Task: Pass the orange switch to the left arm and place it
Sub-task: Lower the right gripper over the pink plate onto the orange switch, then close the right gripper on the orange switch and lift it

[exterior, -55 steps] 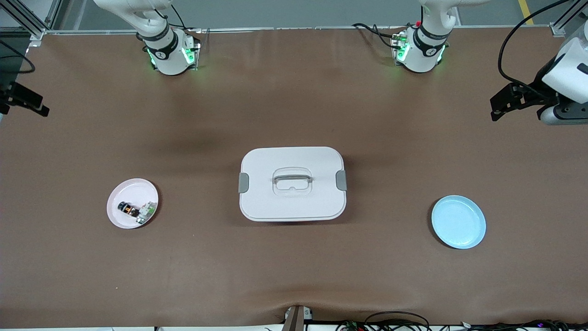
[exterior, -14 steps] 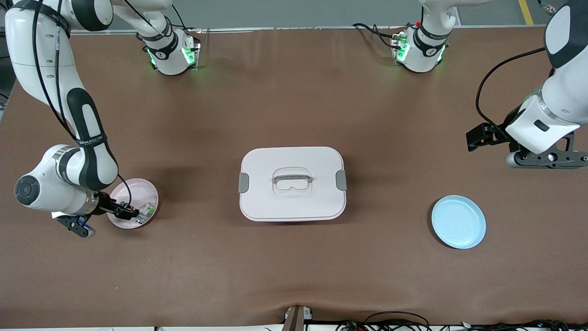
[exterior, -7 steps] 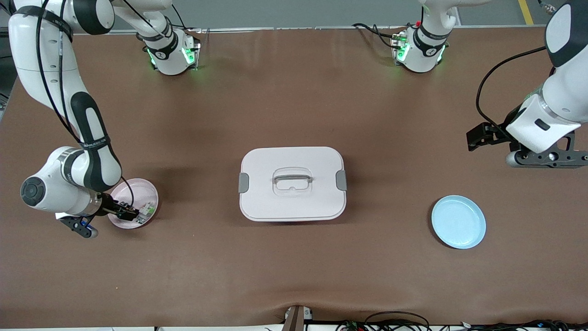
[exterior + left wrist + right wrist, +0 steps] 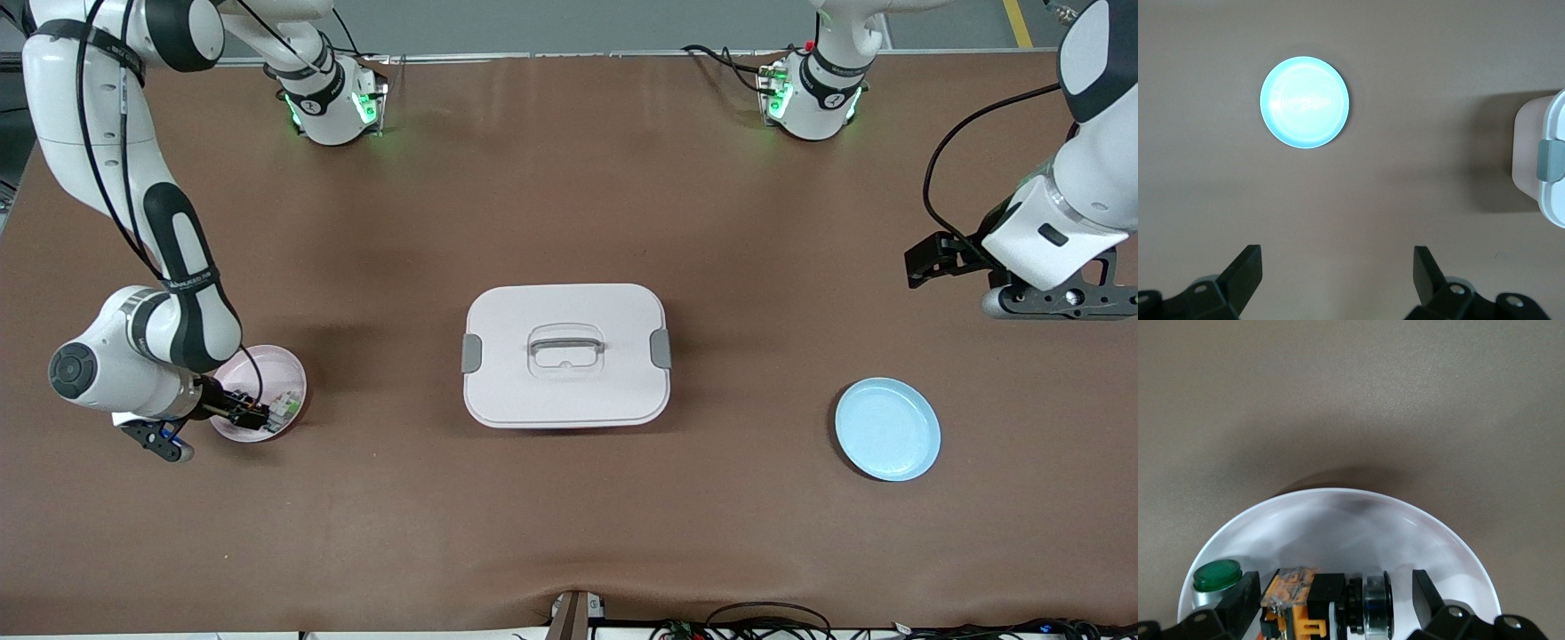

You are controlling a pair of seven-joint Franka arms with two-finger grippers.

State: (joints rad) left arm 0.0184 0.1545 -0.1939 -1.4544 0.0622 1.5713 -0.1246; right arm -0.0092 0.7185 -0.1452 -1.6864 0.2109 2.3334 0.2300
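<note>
Two fingers [image 4: 1238,603] straddling orange switch [image 4: 1328,603]

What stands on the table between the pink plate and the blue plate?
In the front view, the box stands between the pink plate and the blue plate, with bare brown table on each side of it.
</note>
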